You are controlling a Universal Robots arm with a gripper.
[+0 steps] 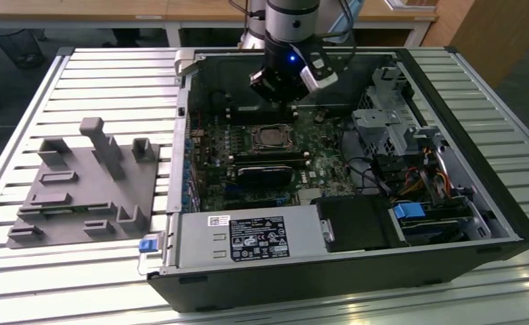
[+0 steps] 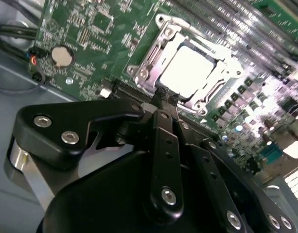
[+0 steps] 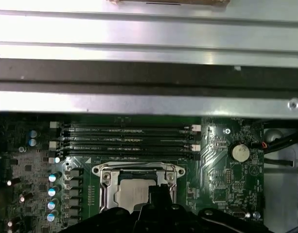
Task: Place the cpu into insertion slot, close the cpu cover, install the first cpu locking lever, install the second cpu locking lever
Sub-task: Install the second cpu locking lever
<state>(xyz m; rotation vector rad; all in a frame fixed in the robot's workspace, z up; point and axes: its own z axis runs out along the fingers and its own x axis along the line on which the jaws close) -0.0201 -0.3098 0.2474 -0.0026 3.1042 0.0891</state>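
Cpu seated in insertion slot, mid-board in open case; cover frame looks closed around it (levers unclear). Gripper hovers just above slot's edge, arm reaching down from far side; fingers pressed together, holding nothing.

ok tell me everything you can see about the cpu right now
The cpu is a small flat square chip with a dull silver metal top, glaring pale in the second wrist view. It lies flat in the slot on the green board, with the slot's metal frame around its edges. The claw hangs just beside it, tips close together at the frame's edge.
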